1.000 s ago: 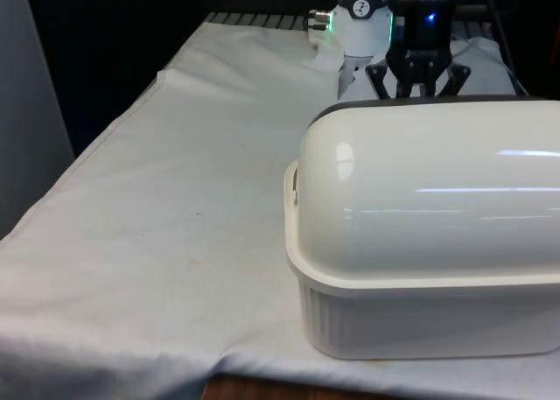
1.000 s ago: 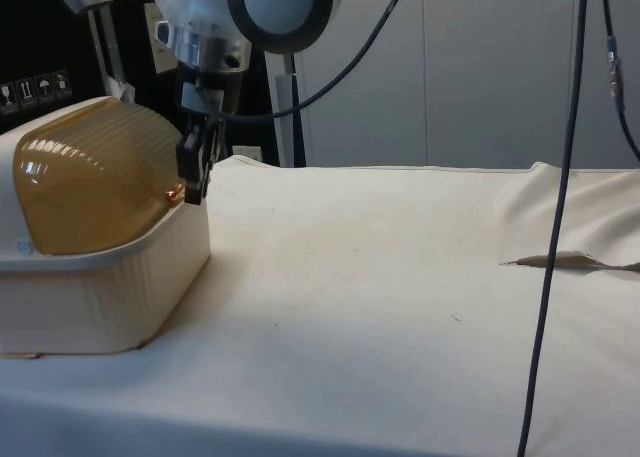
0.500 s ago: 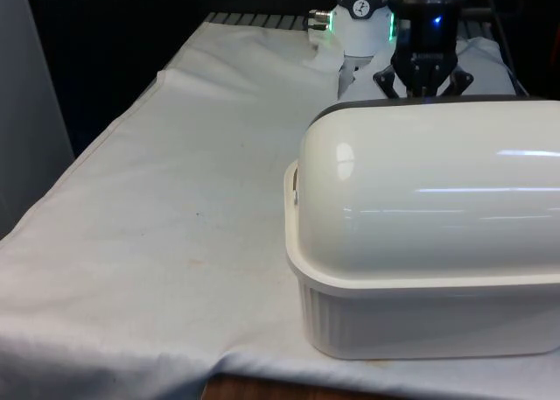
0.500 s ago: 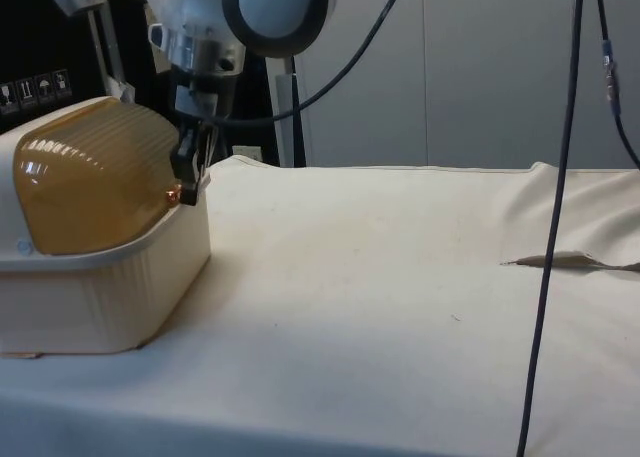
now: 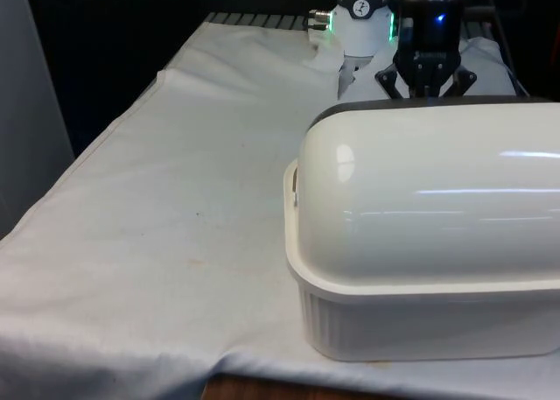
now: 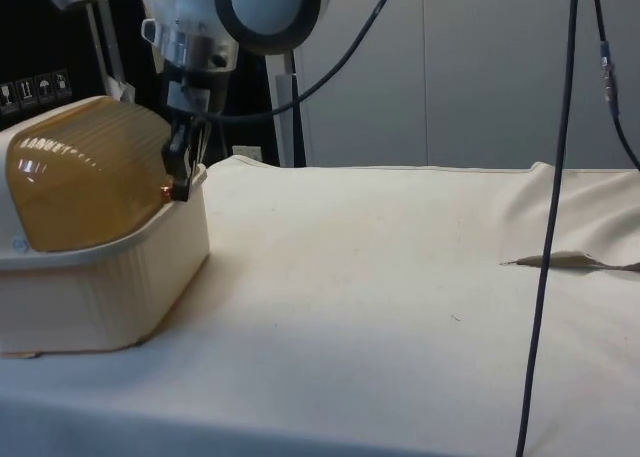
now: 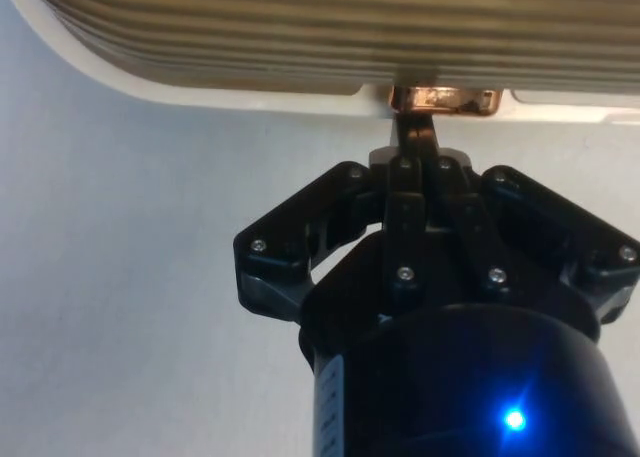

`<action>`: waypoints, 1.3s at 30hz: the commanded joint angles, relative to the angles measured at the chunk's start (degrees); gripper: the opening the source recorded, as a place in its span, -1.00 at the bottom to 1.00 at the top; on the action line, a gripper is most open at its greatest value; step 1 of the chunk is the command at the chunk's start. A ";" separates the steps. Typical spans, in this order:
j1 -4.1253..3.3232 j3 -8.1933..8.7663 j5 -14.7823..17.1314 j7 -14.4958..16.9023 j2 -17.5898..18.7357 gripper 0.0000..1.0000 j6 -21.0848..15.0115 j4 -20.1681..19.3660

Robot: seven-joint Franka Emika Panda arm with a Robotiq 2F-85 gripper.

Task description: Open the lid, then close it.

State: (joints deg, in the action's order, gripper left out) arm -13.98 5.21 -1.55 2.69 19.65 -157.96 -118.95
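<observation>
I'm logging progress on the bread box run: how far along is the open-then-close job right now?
Done: the claw has reached the copper handle at the lower edge of the ribbed amber lid; its fingers look shut on it in the wrist view. In hand: the lid looks just started, still low over the cream bread box. Left: rolling it fully open, then closing it.

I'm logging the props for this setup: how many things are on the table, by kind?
Bread box: 1
Amber roll lid with copper handle: 1
White cloth: 1
End effector at the handle: 1
Total: 4
</observation>
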 commanded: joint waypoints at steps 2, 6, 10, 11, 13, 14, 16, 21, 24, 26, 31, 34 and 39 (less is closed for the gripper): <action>0.00 0.00 0.00 0.00 0.00 -1.00 0.06 0.17; 0.06 -0.06 0.06 0.11 -0.23 -1.00 0.57 0.86; 0.06 0.00 -0.06 0.11 -0.63 -1.00 0.86 1.32; 0.06 0.00 0.00 0.06 -0.40 -1.00 0.46 1.26; 0.06 0.00 -0.06 0.11 -0.80 -1.00 1.09 1.49; 0.06 0.00 -0.06 0.11 -0.92 -1.00 1.15 1.55; 0.06 0.00 -0.06 0.11 -1.20 -1.00 1.43 1.66; 0.06 0.00 0.00 0.06 -1.26 -1.00 1.60 1.83; 0.17 0.00 0.00 0.29 -1.83 -1.00 2.29 2.12; 0.23 0.00 0.00 0.29 -2.12 -1.00 2.58 2.23; 0.17 0.06 0.00 0.17 -2.46 -1.00 2.64 2.12; 0.29 0.11 -0.06 0.34 -2.81 -1.00 3.32 2.52; 0.29 0.17 -0.06 0.34 -3.21 -1.00 3.90 2.86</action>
State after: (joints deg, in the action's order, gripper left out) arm -13.75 5.39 -1.55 2.92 16.67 -154.64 -116.31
